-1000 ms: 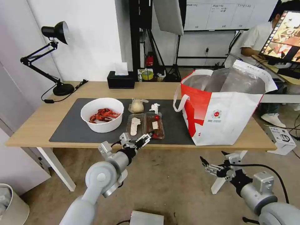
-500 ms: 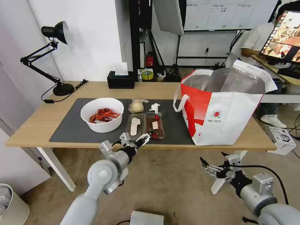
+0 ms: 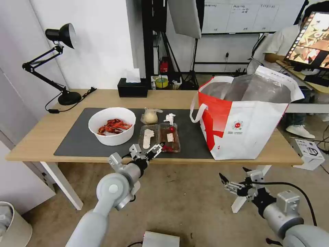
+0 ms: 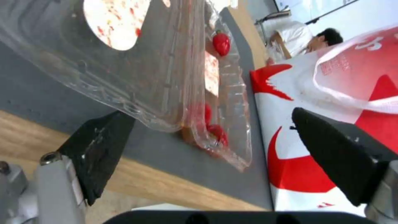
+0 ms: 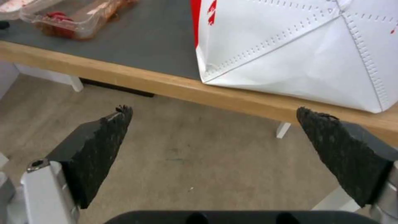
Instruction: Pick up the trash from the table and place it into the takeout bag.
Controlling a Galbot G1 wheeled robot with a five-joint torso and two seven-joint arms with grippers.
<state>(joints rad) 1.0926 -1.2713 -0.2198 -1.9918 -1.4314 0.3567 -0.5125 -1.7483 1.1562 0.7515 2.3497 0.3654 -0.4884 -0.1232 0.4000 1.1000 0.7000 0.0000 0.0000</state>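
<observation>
On the dark mat of the table (image 3: 34, 139) lie the white bowl of red shells (image 3: 112, 130), the clear hinged tray (image 3: 159, 137) with cherry tomatoes, the knotted clear bag (image 3: 150, 116) and a crumpled tissue (image 3: 169, 118). The takeout bag (image 3: 243, 127) stands open at the right end. My left gripper (image 3: 147, 150) is open at the table's front edge, just short of the tray's near end. In the left wrist view the tray (image 4: 157, 62) sits between and beyond the fingers (image 4: 97, 149), untouched. My right gripper (image 3: 232, 172) hangs open slightly above table height, in front of the bag (image 5: 298, 46).
A black tissue box (image 3: 132, 88) and a desk lamp (image 3: 65, 97) stand at the table's back left. The table's white legs (image 3: 61, 180) reach the floor below. A small white box (image 3: 309, 152) lies on the floor at right. Bare floor lies under both arms.
My left gripper has crept a little toward the tray's near end. The right arm has hardly shifted. The things on the table have not moved.
</observation>
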